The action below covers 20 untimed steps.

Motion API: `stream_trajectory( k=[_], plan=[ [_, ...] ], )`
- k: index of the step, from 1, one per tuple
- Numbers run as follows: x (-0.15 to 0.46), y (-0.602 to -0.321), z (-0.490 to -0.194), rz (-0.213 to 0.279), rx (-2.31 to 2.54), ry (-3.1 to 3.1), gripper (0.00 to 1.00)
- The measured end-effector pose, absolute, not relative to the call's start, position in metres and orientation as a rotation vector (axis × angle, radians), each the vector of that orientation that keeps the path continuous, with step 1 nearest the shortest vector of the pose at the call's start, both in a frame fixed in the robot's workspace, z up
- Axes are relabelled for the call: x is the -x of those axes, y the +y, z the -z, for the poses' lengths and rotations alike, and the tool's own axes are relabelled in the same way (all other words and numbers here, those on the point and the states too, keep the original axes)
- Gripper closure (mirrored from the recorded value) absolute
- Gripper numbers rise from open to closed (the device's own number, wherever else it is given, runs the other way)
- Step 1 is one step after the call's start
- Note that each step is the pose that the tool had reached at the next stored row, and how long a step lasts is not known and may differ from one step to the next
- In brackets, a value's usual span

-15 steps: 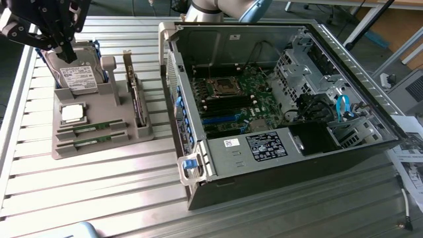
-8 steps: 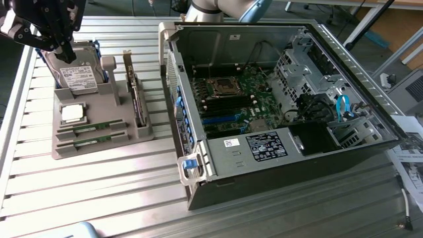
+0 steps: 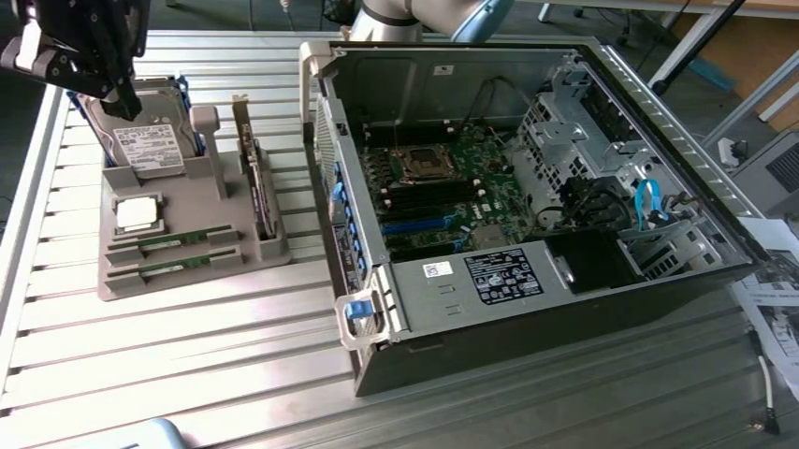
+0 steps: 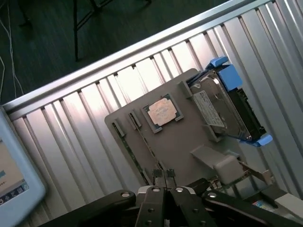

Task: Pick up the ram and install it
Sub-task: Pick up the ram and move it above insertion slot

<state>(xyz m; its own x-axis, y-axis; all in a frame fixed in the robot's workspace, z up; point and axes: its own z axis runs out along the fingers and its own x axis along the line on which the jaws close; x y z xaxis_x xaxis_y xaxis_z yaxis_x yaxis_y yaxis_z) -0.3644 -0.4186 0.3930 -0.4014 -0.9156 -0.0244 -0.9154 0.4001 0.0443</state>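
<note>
Grey tray [image 3: 163,288], thin green ram [image 3: 171,245]

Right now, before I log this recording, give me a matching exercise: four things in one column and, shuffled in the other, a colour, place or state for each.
Column A
1. hard drive
2. processor chip
3. ram sticks
4. tool

Column B
a. shut, holding nothing, above the grey holder
b. green, lying in the holder's slots
c. silver square, lying flat
d. propped up in a blue carrier

Pairs: 1-d, 2-c, 3-b, 4-a
</note>
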Motion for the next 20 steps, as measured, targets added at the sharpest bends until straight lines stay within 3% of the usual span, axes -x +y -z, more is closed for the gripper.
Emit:
stream_trajectory(
  k=[20],
  plan=[
    [0.3644, -0.4186, -0.3929, 0.076, -2.175, -2.247, 0.9]
  ],
)
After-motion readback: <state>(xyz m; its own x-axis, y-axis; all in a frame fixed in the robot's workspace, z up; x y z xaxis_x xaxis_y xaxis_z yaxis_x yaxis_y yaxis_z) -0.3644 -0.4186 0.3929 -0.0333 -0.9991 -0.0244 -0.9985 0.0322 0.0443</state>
